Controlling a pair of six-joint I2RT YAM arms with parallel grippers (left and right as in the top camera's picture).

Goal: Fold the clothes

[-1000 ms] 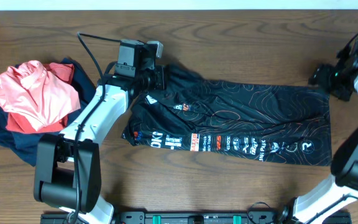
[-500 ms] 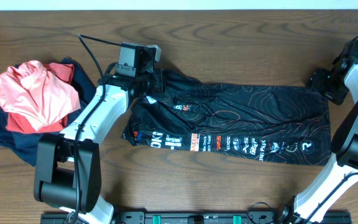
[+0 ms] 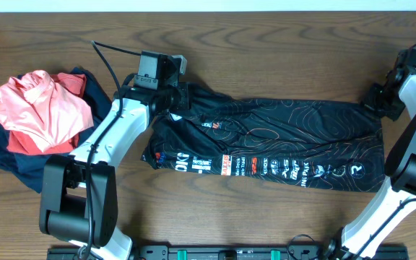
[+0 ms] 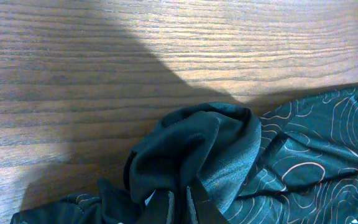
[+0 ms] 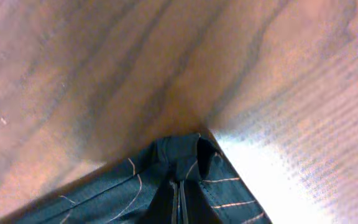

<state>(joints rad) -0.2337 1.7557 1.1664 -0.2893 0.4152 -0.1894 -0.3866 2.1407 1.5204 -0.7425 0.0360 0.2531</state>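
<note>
The clothes, a black jersey point(image 3: 280, 137) with orange contour lines and white lettering, lie spread across the table. My left gripper point(image 3: 183, 94) is shut on a bunched fold at its upper left edge. In the left wrist view the fingers point(image 4: 180, 208) pinch dark cloth point(image 4: 216, 143) that rises in a crumpled hump. My right gripper point(image 3: 376, 97) is at the jersey's upper right corner. The right wrist view shows its tips point(image 5: 179, 199) shut together on that hemmed corner point(image 5: 123, 193), which still lies on the wood.
A heap of salmon-pink, red and navy garments point(image 3: 38, 115) lies at the left of the table. A black cable point(image 3: 110, 61) loops behind the left arm. Bare wood point(image 3: 280, 65) runs along the far side of the jersey.
My right gripper has closed on the jersey's upper right corner; a second ago it stood open beside it. The left gripper keeps its hold and has barely moved.
</note>
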